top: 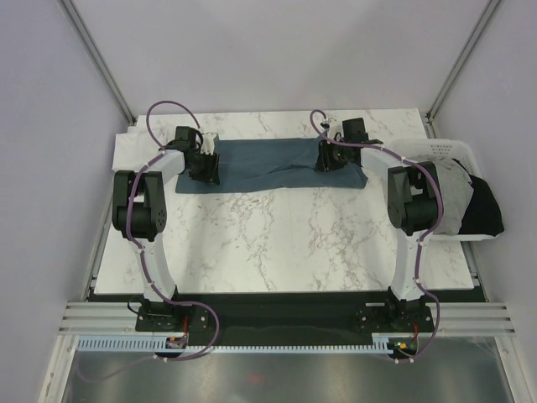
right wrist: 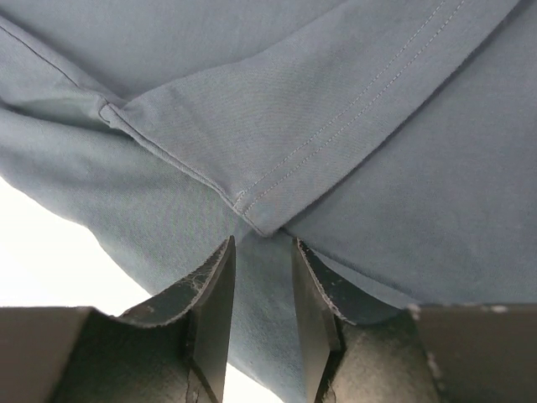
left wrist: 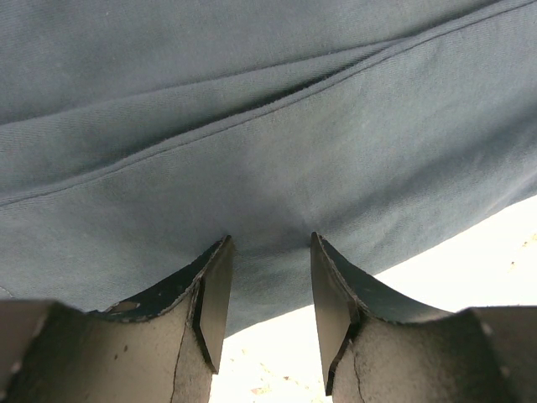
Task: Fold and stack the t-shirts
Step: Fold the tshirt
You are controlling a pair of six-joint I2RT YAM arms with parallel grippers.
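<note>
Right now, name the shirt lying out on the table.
The dark slate-blue t-shirt, spread at the far edge of the table; the pale shirt and black shirt sit heaped in the white basket.

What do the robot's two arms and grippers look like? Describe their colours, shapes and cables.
Both the left arm and right arm have white links, chunky black joint housings and a looping purple cable. The left gripper and right gripper each carry two dark, wedge-shaped fingers with scuffed edges.
</note>
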